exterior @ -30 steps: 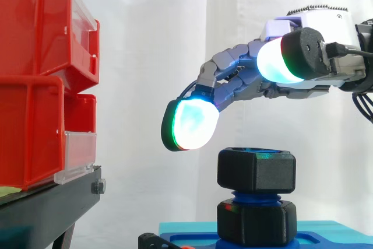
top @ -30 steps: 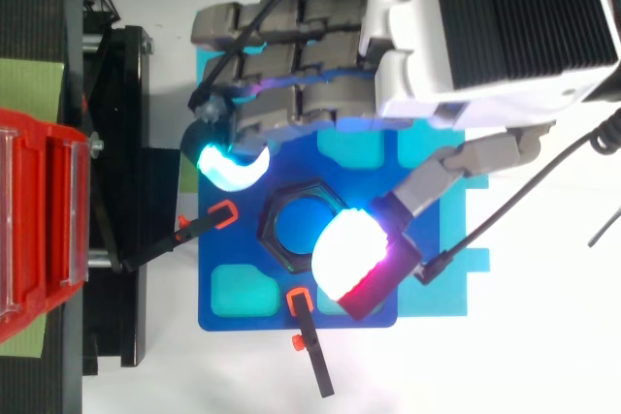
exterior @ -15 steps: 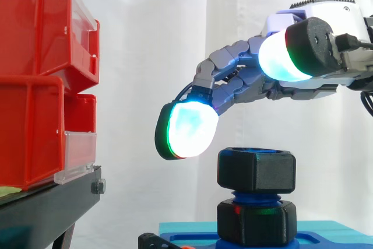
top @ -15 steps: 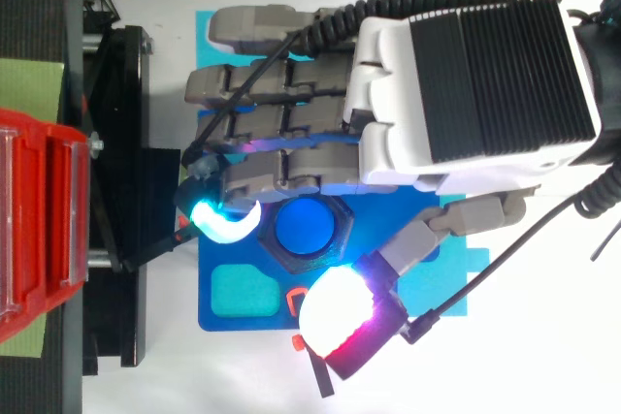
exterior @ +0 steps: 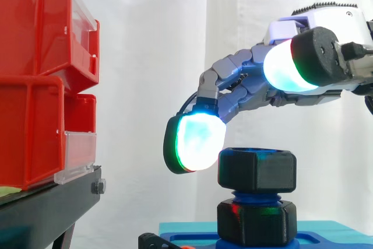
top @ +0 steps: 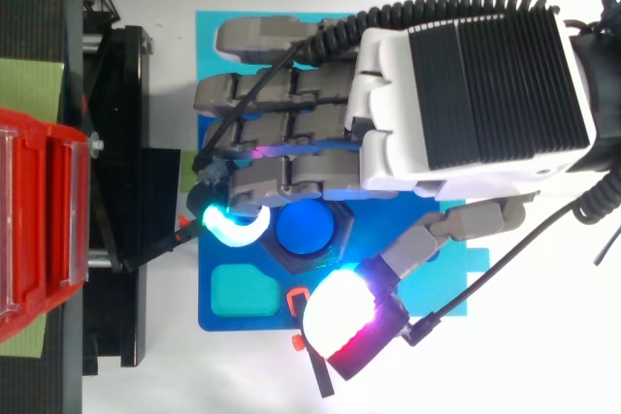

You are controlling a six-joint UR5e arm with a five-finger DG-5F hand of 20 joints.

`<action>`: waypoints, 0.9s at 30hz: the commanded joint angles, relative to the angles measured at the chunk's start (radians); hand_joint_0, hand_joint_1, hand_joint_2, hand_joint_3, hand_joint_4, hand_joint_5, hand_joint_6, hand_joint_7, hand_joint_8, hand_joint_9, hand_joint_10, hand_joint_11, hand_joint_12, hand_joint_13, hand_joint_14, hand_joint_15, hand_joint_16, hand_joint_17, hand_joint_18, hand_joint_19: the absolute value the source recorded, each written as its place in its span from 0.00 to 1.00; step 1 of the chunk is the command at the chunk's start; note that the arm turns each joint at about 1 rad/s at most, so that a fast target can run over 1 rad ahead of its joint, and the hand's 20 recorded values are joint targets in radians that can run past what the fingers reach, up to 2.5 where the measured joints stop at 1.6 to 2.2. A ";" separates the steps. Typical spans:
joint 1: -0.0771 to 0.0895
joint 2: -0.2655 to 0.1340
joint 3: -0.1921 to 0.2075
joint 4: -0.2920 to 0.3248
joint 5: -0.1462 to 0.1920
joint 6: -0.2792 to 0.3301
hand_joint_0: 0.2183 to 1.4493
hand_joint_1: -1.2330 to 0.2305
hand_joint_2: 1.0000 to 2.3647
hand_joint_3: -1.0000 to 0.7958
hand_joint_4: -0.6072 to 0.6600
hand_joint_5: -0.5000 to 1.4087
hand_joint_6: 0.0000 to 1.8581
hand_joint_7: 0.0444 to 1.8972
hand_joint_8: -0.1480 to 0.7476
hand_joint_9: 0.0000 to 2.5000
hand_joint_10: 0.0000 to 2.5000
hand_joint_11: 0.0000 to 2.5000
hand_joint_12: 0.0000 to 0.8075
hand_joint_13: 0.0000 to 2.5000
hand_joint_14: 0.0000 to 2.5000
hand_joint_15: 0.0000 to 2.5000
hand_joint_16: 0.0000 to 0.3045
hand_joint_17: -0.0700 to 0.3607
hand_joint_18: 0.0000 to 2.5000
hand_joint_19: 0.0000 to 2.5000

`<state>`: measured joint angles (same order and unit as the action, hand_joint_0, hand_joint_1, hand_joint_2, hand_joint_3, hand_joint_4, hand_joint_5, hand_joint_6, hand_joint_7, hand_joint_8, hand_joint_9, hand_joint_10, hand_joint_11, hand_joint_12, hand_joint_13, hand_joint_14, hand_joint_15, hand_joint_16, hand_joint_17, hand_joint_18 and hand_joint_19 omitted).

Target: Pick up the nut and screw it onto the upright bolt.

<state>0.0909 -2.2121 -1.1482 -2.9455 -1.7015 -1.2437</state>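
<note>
Nut [exterior: 256, 171] on bolt [top: 307, 228] — just under hand [top: 456, 94]

Grey, segmented fingers on a hand [top: 466, 94] with a white shell and a black ribbed panel across the back. Thick, rounded fingertips [exterior: 196, 139], glowing white and cyan, rimmed green and red, backed in black.

Robotics lab bench: white curtain [exterior: 151, 56] behind the fingers [exterior: 230, 65], stacked red bins [exterior: 35, 80] on black stand [exterior: 46, 208] beyond their tips, blue fixture plate [top: 218, 320] beneath.
</note>
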 commanded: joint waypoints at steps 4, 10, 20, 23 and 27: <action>-0.005 0.000 0.001 -0.021 -0.003 0.000 0.24 0.69 0.00 0.28 0.69 0.21 0.27 0.49 0.46 0.22 0.00 0.00 0.36 0.14 0.00 0.00 0.10 0.32 0.01 0.00; -0.013 0.000 -0.001 -0.037 -0.006 0.000 0.24 0.68 0.00 0.28 0.69 0.22 0.27 0.54 0.47 0.23 0.00 0.00 0.36 0.15 0.00 0.00 0.09 0.31 0.02 0.00; -0.033 0.000 0.001 -0.047 -0.030 0.001 0.24 0.68 0.00 0.28 0.69 0.22 0.27 0.61 0.47 0.23 0.00 0.00 0.35 0.16 0.00 0.00 0.09 0.31 0.02 0.00; -0.039 0.000 -0.001 -0.047 -0.040 0.001 0.24 0.68 0.00 0.28 0.68 0.22 0.27 0.62 0.47 0.24 0.00 0.00 0.35 0.16 0.00 0.00 0.09 0.31 0.03 0.00; -0.046 0.000 -0.001 -0.047 -0.043 0.001 0.24 0.67 0.00 0.28 0.68 0.23 0.27 0.67 0.48 0.26 0.00 0.00 0.34 0.19 0.00 0.00 0.08 0.30 0.05 0.00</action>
<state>0.0502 -2.2120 -1.1484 -2.9931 -1.7409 -1.2426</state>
